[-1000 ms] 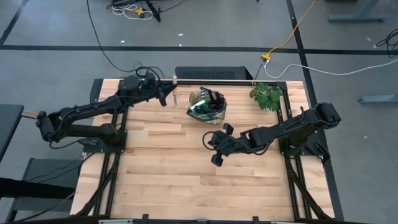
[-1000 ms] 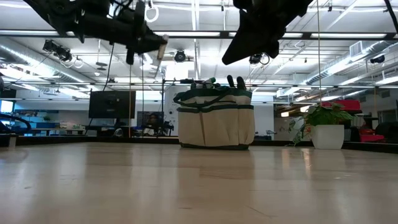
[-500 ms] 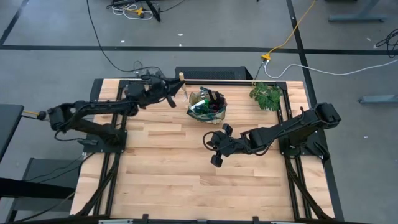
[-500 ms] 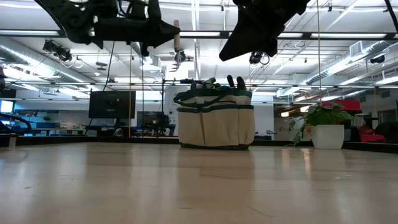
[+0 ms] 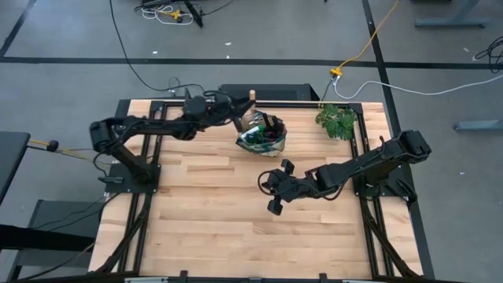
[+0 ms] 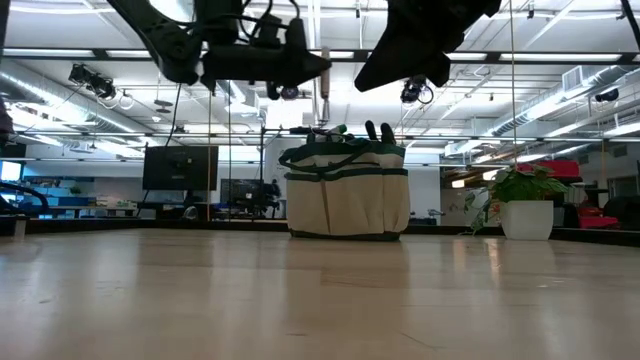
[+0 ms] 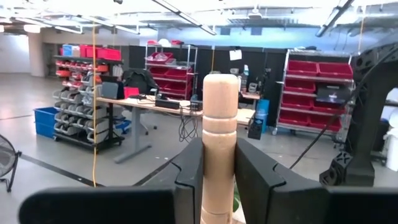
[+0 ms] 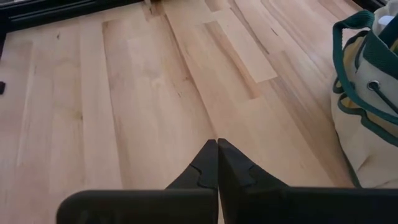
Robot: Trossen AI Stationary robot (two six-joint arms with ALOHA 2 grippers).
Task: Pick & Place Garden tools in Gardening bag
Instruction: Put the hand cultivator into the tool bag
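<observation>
We see the left end effector [image 5: 245, 108] raised above the back of the desk [image 5: 204, 228], just beside the gardening bag [image 5: 262, 134]. Its fingers [image 7: 189, 168] are clamped on the wooden handle of a mini rake [image 7: 220, 143], which stands upright between them; the metal end is hidden from us. In the low view the handle [image 6: 323, 85] hangs above the bag's [image 6: 347, 195] left rim, not touching it. The bag already carries gloves [image 6: 378, 131] and other tools poking out of its top. The right end effector [image 5: 271, 192] hovers over the middle of the desk, well apart from the bag, its fingers [image 8: 208, 165] pressed fully together and holding nothing.
</observation>
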